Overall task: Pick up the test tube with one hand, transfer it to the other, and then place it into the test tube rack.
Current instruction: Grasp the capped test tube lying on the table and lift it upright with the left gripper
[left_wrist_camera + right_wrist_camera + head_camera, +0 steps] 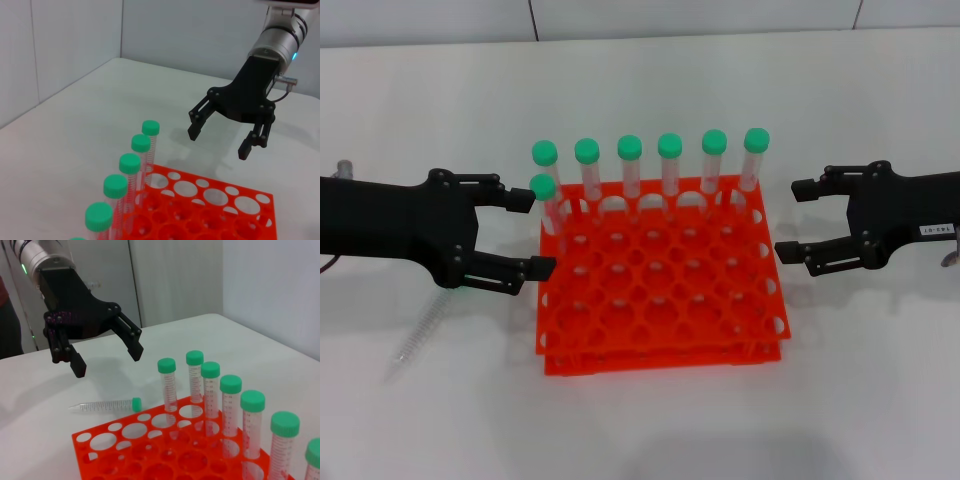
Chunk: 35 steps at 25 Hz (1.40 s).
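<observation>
The test tube [420,335] lies flat on the white table, left of the rack; its green cap [136,404] points toward the rack. Just above and behind it hovers my unlabelled left gripper [533,232], open and holding nothing; the right wrist view shows it too [107,362]. The orange-red test tube rack [650,355] stands between the two arms. On the rack's right side, my labelled right gripper [792,220] is also open and empty, seen again in the left wrist view [218,143].
Several green-capped tubes [670,165] stand upright along the rack's back row, and one more [544,200] stands at the left end of the second row. A wall rises behind the table.
</observation>
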Available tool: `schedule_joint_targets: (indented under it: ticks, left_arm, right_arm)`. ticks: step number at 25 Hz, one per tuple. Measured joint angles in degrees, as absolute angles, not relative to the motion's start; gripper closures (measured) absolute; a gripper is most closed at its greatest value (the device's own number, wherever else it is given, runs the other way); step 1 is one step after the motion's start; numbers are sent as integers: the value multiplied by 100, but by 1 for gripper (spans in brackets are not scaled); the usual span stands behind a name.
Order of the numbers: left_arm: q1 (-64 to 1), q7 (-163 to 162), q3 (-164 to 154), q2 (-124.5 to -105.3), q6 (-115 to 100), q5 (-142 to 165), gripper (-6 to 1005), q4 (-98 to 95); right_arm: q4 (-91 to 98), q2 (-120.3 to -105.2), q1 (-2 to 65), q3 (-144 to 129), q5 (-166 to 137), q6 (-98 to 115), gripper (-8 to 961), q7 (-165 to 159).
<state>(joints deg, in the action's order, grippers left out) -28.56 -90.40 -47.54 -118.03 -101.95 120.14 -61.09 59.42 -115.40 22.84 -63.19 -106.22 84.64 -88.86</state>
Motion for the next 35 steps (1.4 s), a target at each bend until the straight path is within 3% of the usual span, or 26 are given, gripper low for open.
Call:
schedule_joint_targets:
  ticks: [18,31,35]
  left_arm:
    - [-2827,-9097,-4754,-11797,-10196,12014,155,-6108]
    - [-2476,-9495,-4738,-11697,-10217,12071,169,-6283]
    - [-2296,-9840,-4715,-11584,-10219,12105,173,-6521]
  right_arm:
    - [5934,-11540,2282,-6319,-10551,8463,115,-8886]
    - [5774,-11539,2253,-6393,-10321,8443,119,-8735]
    - [5774,-11539,2251,-6439,-10268,8442,120,-8733]
